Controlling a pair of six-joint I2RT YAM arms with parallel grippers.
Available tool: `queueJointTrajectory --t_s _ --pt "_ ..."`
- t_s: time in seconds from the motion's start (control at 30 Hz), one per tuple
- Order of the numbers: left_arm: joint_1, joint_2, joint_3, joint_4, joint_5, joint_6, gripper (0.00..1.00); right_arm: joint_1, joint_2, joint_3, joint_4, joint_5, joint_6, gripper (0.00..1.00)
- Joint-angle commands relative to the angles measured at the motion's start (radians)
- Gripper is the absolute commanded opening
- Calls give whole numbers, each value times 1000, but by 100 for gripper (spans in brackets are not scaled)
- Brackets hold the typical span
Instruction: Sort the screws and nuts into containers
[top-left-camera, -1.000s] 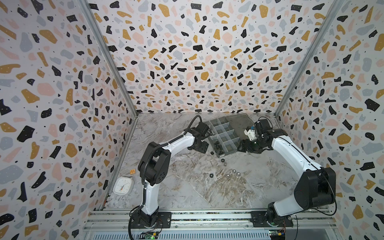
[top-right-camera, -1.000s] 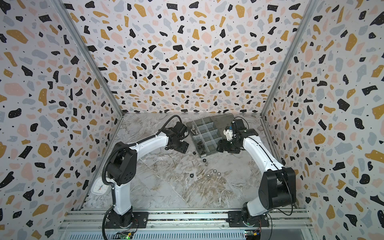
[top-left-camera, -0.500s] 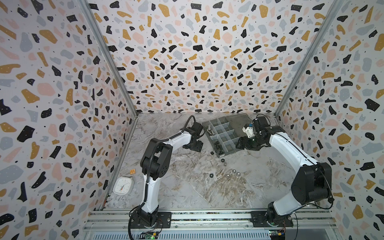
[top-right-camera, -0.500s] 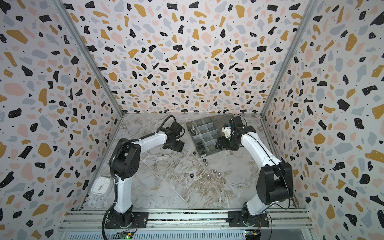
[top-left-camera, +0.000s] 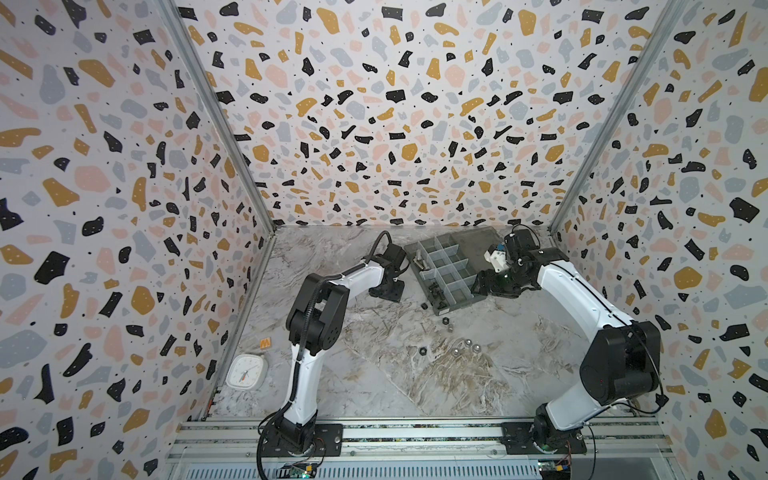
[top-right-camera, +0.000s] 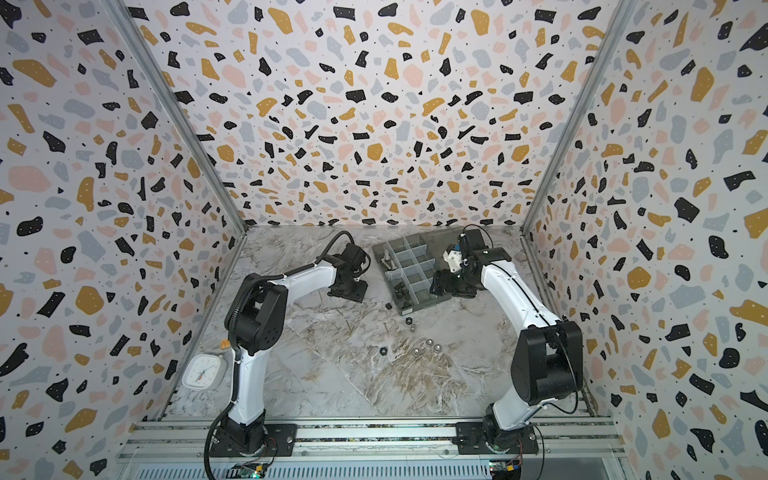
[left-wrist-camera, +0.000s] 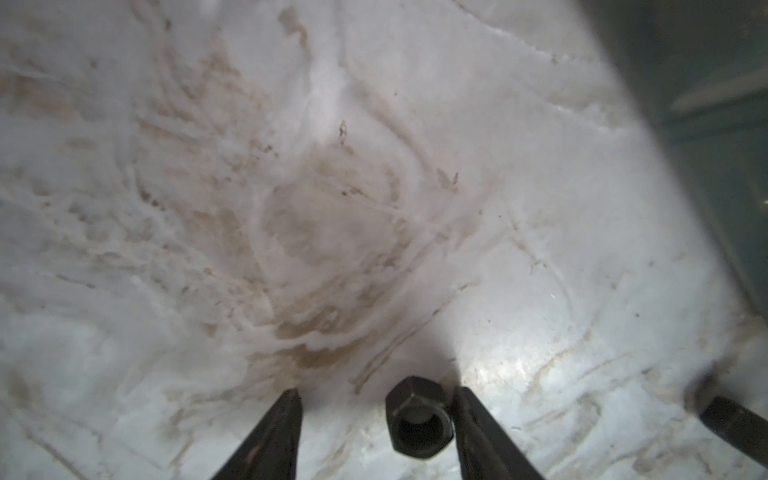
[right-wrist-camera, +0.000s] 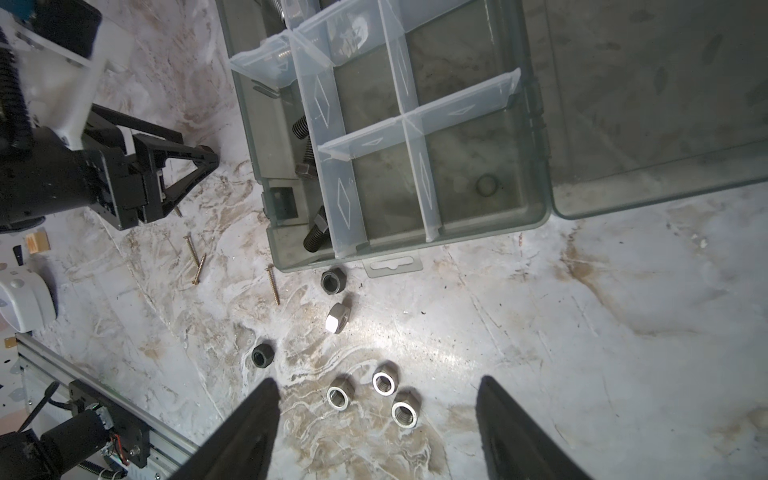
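Black hex nut (left-wrist-camera: 417, 417) lay on bench (left-wrist-camera: 540, 249) at organiser box's (top-left-camera: 465, 284) 9 o'clock | left claw (left-wrist-camera: 376, 392) stood half-open astride it, off-centre, nothing clamped | best centred before pinching | right claw (right-wrist-camera: 378, 381) gaped empty

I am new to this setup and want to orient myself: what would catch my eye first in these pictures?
The loud speckled walls surround everything in both top views. At the back of the marble table lies the open grey organiser box, with loose silver nuts scattered in front of it. In the left wrist view, a black nut sits between the open fingers of the left gripper, close to one finger.
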Motion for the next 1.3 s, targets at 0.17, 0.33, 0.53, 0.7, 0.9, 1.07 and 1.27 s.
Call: queueJointTrajectory --t_s 0.17,0.33,0.53,0.7,0.9,1.07,1.27 --pt "6 15 23 -12 24 9 44 5 28 57 -35 0 -9 76" --pt "6 25 38 -21 41 3 24 5 34 60 -42 0 -10 76" --pt "6 20 72 -57 55 1 13 6 24 55 -43 -1 -9 77" --pt "-5 3 144 -92 80 -10 13 6 17 39 -30 -7 -2 77" --pt "-56 16 279 -136 96 -12 13 5 -6 6 -12 -6 5 77" --pt "-119 57 403 -151 136 -37 13 1 -35 -43 14 15 16 77" --pt "-202 125 527 -141 190 -70 14 -22 -80 -108 58 40 37 77"
